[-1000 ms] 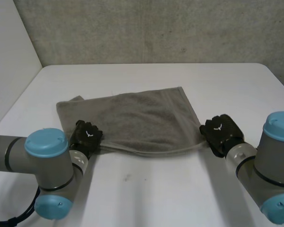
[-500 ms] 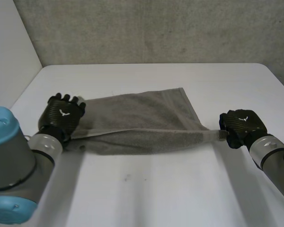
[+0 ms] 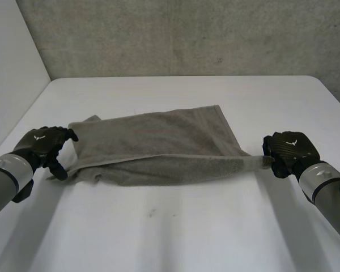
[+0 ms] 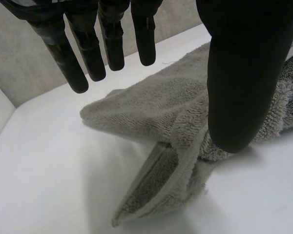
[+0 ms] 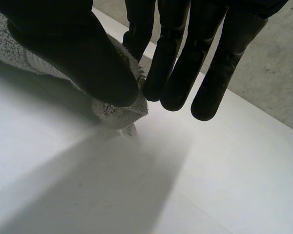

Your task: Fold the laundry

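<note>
A grey towel (image 3: pixel 158 141) lies folded lengthwise across the middle of the white table (image 3: pixel 187 232). Its near layer is pulled out to a point on the right. My right hand (image 3: pixel 289 150) pinches that right corner (image 5: pixel 118 112) between its thumb (image 5: pixel 78 53) and fingers, low over the table. My left hand (image 3: pixel 42 146) hovers just off the towel's left end, fingers straight and spread from the thumb, holding nothing. In the left wrist view the towel's rumpled left end (image 4: pixel 156 107) lies under that open hand (image 4: pixel 239 78), with one folded flap (image 4: pixel 156 190) sticking out on the table.
A grey wall (image 3: pixel 187 34) stands behind the table's far edge. The table's left edge runs close behind my left hand. Bare tabletop stretches in front of the towel.
My left hand opened, let go of the towel's left end and drew back to the left. My right hand pulled its corner out to the right, then held still.
</note>
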You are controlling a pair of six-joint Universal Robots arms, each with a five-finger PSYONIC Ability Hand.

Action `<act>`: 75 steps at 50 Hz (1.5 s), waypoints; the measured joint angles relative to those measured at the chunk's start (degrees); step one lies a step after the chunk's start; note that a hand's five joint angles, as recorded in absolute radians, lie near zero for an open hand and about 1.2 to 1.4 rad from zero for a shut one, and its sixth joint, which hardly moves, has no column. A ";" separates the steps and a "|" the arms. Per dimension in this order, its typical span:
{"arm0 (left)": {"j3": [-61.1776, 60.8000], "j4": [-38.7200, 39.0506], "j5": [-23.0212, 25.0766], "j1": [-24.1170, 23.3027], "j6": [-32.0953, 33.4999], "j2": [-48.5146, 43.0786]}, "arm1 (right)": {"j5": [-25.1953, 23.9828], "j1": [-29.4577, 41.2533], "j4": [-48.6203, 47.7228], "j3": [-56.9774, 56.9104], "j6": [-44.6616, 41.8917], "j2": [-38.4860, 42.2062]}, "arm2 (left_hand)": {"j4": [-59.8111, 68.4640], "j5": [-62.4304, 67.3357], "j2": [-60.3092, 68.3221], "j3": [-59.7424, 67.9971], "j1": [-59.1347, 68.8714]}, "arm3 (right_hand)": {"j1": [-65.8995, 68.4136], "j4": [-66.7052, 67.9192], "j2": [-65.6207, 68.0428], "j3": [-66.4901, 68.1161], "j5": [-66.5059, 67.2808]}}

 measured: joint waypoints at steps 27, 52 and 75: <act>2.67 2.76 -1.61 0.19 -1.75 -11.59 | -0.11 0.09 -0.01 -0.06 -0.20 0.20 | 40.81 40.71 41.21 40.73 40.61 | 0.00 0.00 0.00 0.00 0.05; 20.68 -11.72 0.15 -3.69 1.20 25.53 | -0.18 0.10 32.85 -37.92 -3.17 -20.65 | 46.92 46.53 46.94 46.82 45.17 | 0.00 0.03 0.02 0.27 0.09; 41.69 -32.98 2.05 -5.36 13.34 -6.78 | 6.02 3.31 39.16 -46.77 -14.58 0.20 | 46.93 46.53 46.95 46.83 45.17 | 0.02 0.03 0.02 0.27 0.13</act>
